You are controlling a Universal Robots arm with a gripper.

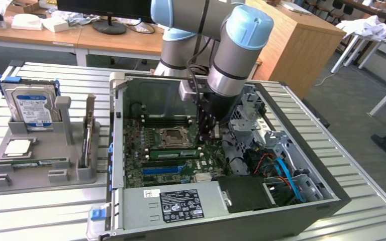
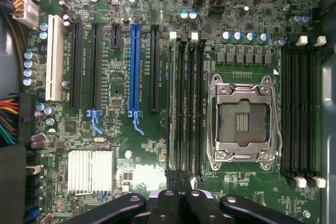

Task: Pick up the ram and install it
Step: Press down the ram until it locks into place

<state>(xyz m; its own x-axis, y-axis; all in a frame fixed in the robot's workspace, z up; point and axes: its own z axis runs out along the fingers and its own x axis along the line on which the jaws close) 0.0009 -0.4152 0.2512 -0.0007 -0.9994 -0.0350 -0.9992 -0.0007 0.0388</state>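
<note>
pincer (image 2: 181, 184) shut; ram (image 2: 171, 103) edge-up, lengthwise alongside memory slots (image 2: 191, 103)

Your arm (image 1: 236, 50) drops in from the top edge of the exterior view. It has grey tube segments with pale blue joint caps, and the last segment stands near vertical. Wrist (image 1: 221, 83) points straight down. Gripper (image 1: 212, 131) hangs black beneath it, long axis upright. In the wrist view your fingers (image 2: 173, 182) are pressed together, with no gap at the tips. Two black linkage bars (image 2: 113, 208) splay outward, one on each side of them. Nothing is pinched between the tips.
</note>
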